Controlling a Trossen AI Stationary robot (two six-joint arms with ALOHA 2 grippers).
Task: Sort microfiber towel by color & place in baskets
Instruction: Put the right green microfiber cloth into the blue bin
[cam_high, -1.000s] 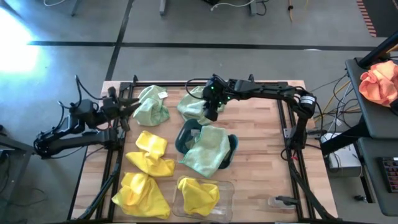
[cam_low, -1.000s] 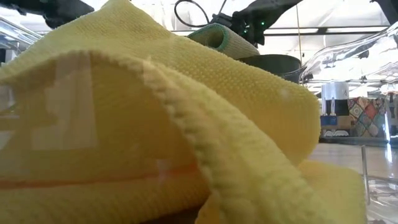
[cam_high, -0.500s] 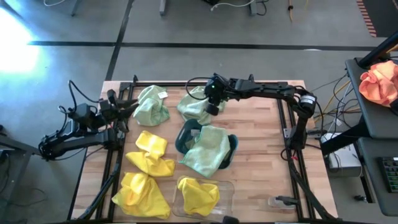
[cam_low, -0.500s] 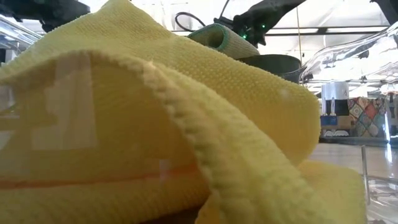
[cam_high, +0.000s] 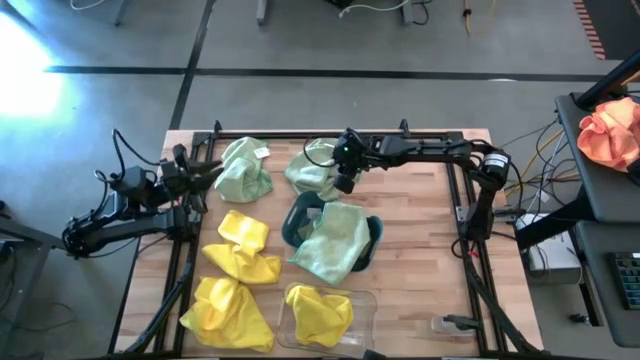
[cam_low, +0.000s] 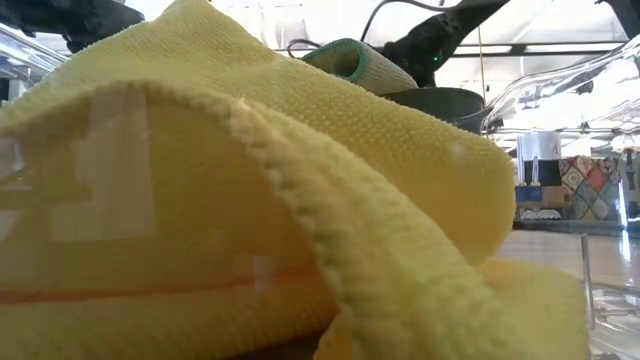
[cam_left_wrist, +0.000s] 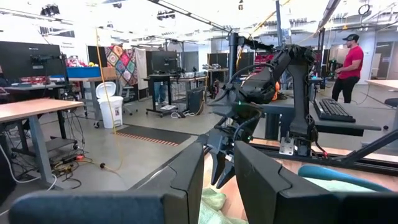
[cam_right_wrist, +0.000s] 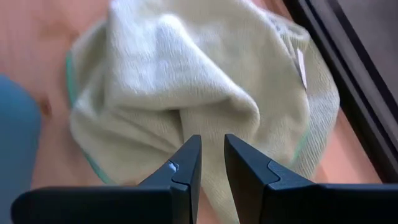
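My right gripper (cam_high: 345, 180) (cam_right_wrist: 211, 142) stands over a pale green towel (cam_high: 312, 170) (cam_right_wrist: 186, 68) at the far middle of the table, narrowly open. My left gripper (cam_high: 208, 170) (cam_left_wrist: 219, 155) waits at the far left, narrowly open, beside a second pale green towel (cam_high: 245, 172). The dark teal basket (cam_high: 292, 222) sits mid-table with a third pale green towel (cam_high: 335, 245) draped over it. The clear basket (cam_high: 368, 305) at the near edge holds a yellow towel (cam_high: 318, 315). Two more yellow towels (cam_high: 243, 248) (cam_high: 228, 312) lie on the table's left half. My right gripper hovers over the pale green towel with nothing between its two fingers, coming from above and pointing down. The folds lie loose below the fingertips. The whole towel still lies on the table.
In the low view a yellow towel (cam_low: 250, 200) fills most of the picture, with the teal basket (cam_low: 440, 100) behind it. An orange-pink cloth (cam_high: 610, 135) lies on a side stand off the table's right. Bare wood shows on the table's right half (cam_high: 420, 250).
My right gripper has shifted a little toward the table's right edge while staying over the pale green towel.
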